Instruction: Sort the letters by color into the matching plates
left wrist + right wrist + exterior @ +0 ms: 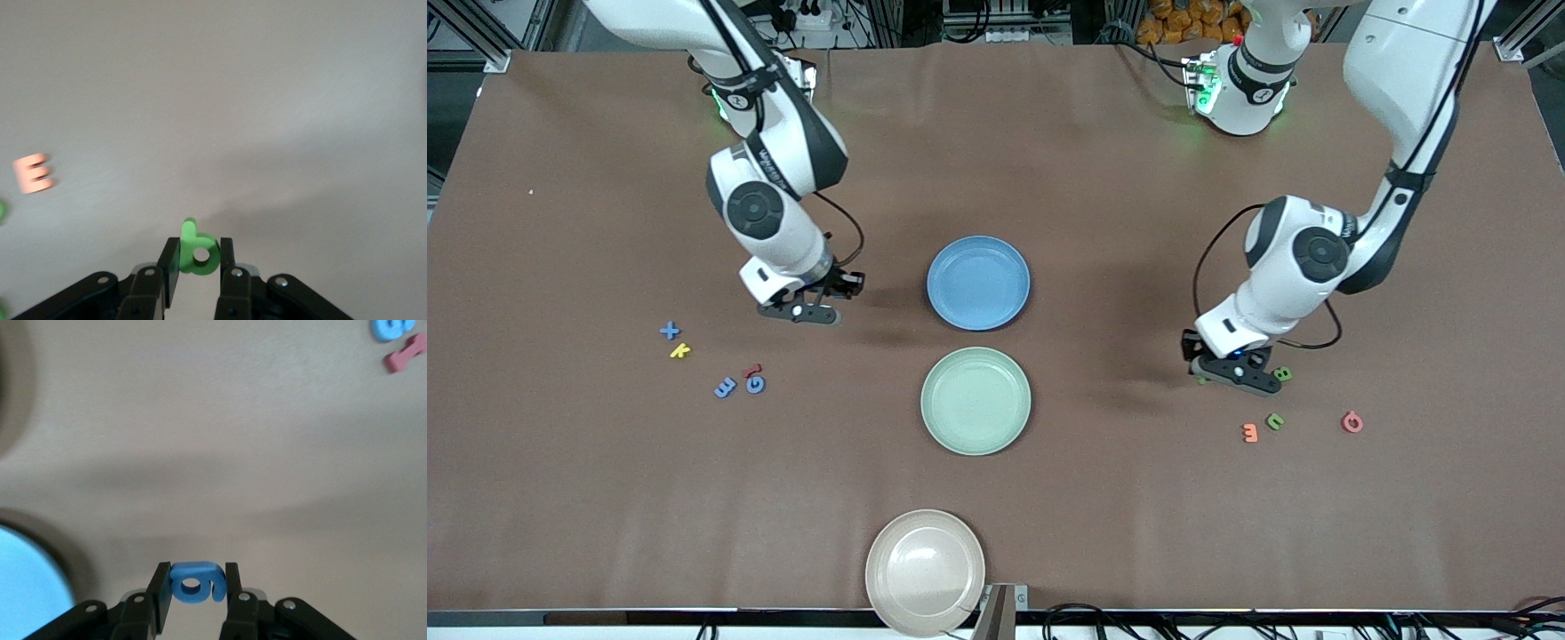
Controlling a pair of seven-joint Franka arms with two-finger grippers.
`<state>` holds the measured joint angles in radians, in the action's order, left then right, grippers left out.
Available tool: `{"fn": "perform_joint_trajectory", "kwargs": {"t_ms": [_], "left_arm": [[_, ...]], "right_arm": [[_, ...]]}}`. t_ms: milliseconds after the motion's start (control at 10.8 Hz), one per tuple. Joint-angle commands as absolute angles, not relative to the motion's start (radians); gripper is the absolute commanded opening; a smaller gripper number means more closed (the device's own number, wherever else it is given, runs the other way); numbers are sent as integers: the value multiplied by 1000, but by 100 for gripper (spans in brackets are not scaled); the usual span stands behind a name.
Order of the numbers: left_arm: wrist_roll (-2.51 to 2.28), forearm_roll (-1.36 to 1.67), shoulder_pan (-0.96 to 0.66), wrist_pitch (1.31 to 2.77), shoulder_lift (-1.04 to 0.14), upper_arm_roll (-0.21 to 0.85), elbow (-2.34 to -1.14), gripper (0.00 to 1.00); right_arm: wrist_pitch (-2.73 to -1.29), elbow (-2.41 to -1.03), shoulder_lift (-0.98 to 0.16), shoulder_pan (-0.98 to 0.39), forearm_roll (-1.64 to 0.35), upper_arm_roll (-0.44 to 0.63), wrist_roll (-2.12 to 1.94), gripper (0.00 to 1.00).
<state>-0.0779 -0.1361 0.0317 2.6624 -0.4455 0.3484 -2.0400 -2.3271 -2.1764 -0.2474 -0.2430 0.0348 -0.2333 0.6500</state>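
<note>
Both plates, the blue plate (978, 283) and green plate (975, 400), hold nothing yet. Beside the blue plate, the right pincer (193, 587) clenches a blue letter (195, 583); the left pincer (199, 263) grasps a green letter (197, 250). Nine remain on the desk (1103, 178).

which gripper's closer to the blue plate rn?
Right. The right gripper, shut on a blue letter, is up beside the blue plate. The left gripper, shut on a green letter, is at its own end of the table.
</note>
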Motion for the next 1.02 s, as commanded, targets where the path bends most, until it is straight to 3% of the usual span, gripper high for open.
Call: {"fn": "perform_joint_trajectory", "kwargs": {"t_ms": [0, 463, 926], "left_arm": [[-393, -143, -102, 2646, -560, 353, -1869, 0], [-836, -155, -293, 2648, -668, 341, -1650, 0], [-952, -156, -409, 2782, -758, 292, -1578, 0]], "right_arm": [[-2316, -2085, -314, -331, 23, -239, 843, 0], [-2374, -2028, -405, -459, 20, -241, 1054, 0], [-2405, -1953, -506, -528, 21, -241, 1204, 0]]}}
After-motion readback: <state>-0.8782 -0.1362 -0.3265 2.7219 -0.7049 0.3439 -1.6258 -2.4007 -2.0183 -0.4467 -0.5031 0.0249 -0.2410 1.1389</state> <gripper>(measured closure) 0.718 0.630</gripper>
